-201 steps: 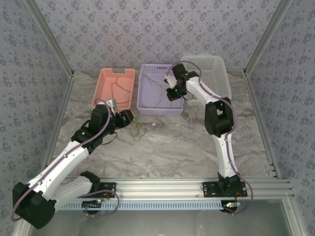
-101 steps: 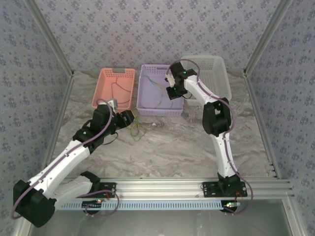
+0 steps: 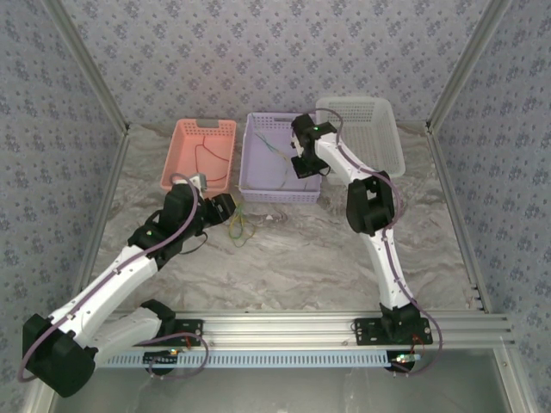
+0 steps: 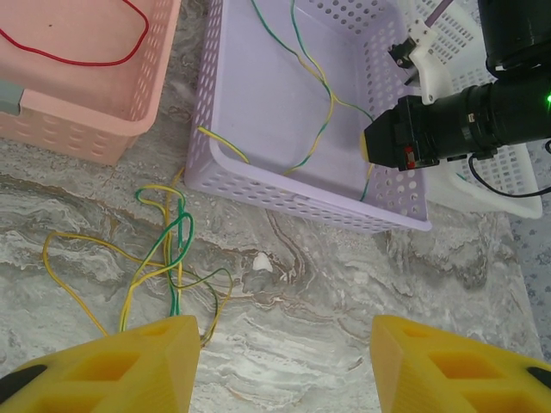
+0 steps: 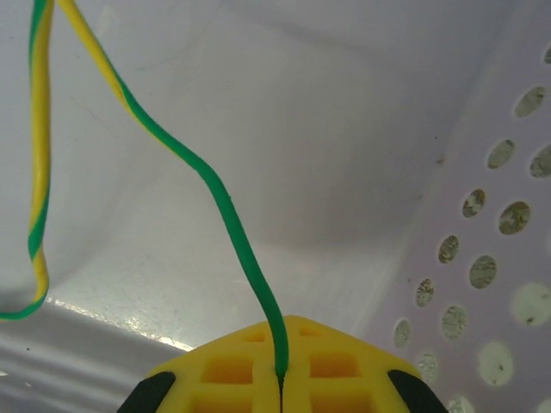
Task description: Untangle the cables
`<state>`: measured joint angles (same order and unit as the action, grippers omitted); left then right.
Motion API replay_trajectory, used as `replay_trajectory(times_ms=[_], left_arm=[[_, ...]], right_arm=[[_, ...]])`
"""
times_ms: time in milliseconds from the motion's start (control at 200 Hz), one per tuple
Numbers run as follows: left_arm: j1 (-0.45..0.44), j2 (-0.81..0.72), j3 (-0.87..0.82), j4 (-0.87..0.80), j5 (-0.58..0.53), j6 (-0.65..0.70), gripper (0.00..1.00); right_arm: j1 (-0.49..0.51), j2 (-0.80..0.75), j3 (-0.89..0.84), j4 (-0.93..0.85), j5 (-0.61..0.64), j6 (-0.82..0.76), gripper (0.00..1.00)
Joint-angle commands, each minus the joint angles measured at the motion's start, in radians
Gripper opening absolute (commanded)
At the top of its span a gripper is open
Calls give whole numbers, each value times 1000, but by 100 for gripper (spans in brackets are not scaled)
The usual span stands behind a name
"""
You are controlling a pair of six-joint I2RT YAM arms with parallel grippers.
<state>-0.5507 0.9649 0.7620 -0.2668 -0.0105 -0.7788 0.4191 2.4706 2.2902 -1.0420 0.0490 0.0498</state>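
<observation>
Marbled tabletop (image 3: 327, 258) below. My right pincer (image 5: 281, 377) is clamped on the green-yellow cable (image 5: 231, 225), which runs up ahead of it inside the purple basket (image 4: 205, 120). I'd lift slowly, avoiding snags. My left pincer (image 4: 284, 366) hangs spread, the tangle (image 4: 168, 249) just ahead of its left finger.

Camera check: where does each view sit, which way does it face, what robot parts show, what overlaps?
Top external: above and behind the arms, facing down toward the back wall; both arms, left gripper, right gripper.
Left wrist: faces down-forward at the cable tangle on the table, purple basket beyond; own yellow fingers at bottom.
Right wrist: inside the purple basket, close on the yellow-green cable pinched at its own fingertips.
Shared: purple basket, all three.
</observation>
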Motion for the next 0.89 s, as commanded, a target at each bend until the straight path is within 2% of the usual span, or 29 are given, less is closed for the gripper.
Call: replay_trajectory(times_ms=[0, 80, 240, 560, 889], left_arm=[[-11, -8, 18, -6, -15, -4, 54], [-13, -13, 20, -12, -16, -2, 54], [-14, -24, 22, -23, -23, 2, 54], [-15, -36, 2, -25, -23, 0, 54], [-15, -53, -4, -37, -24, 6, 54]], right_arm=[[19, -15, 3, -33, 41, 2, 22], [31, -56, -22, -5, 45, -4, 33], [40, -105, -20, -16, 51, -4, 44], [53, -262, -150, 66, 37, -17, 53], [74, -254, -124, 106, 28, -63, 55]])
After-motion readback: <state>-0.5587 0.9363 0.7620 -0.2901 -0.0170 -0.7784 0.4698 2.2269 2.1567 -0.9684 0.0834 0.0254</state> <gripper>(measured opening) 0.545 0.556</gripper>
